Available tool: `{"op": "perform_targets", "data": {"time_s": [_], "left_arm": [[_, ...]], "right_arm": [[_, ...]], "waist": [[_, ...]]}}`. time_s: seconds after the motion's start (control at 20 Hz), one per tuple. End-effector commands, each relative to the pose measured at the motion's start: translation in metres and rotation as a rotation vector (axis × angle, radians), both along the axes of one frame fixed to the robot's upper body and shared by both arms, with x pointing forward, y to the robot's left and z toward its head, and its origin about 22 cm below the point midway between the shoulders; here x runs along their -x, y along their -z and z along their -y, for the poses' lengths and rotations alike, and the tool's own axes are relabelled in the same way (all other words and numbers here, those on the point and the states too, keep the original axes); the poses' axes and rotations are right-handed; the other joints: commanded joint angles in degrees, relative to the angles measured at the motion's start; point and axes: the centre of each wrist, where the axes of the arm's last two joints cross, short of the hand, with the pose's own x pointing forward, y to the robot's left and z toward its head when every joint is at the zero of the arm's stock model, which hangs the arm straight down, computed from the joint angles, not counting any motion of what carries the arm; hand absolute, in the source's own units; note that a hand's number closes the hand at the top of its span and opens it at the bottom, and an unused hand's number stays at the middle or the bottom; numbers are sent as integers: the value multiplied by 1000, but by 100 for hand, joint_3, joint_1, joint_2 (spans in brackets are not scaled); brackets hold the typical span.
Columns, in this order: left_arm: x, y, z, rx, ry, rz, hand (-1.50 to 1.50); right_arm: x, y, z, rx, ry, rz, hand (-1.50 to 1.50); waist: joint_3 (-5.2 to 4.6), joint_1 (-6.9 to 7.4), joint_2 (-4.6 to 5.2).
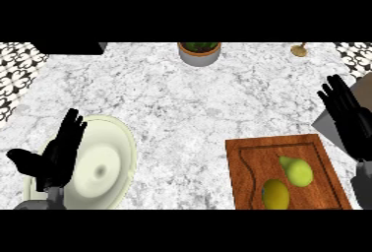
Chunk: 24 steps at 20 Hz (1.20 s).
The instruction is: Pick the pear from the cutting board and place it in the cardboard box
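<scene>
Pear (297, 171) lies on cutting board (243, 162) at counter's (181, 103) front right corner, toward board's right side; a yellow-green fruit (275, 194) sits just beside it, nearer board's front edge, untouched by either hand; pale plate (116, 142) near counter's front left edge w/ nothing on it; potted plant (199, 52) at back edge, approx centre; small gold object (298, 49) at back right. Left hand (54, 155) over plate's left rim, fingers straight, holding nothing; right hand (349, 118) at right edge, fingers straight & spread, holding nothing, well apart from pear; grey box-like shape (328, 129) partly hidden behind it, can't tell what's in it.
</scene>
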Motion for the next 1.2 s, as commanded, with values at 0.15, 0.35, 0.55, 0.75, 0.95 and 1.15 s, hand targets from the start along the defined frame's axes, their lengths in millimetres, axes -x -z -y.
{"op": "perform_targets", "data": {"time_s": [0.15, 0.35, 0.55, 0.75, 0.95, 1.15], "left_arm": [[-30, -63, 10, -278, 272, 242, 0], [-41, -77, 31, -372, 462, 304, 0], [-54, -92, 30, -410, 478, 314, 0], [-59, -93, 38, -396, 494, 308, 0], [-56, -83, 44, -406, 483, 316, 0], [-48, -89, 35, -401, 511, 305, 0]], "right_arm": [[-46, -90, -3, 172, -334, 96, -150], [-47, -134, 15, 597, -529, 5, -150], [-61, -124, 41, 561, -712, 43, -150], [-63, -130, 35, 684, -893, 133, -150], [-71, -134, 29, 825, -993, 156, -150], [-67, -147, -10, 1075, -1130, 98, -150]], "waist": [[-84, 103, 240], [-97, 73, 332], [-69, 121, 371], [-69, 100, 361], [-80, 123, 340], [-94, 137, 257]]}}
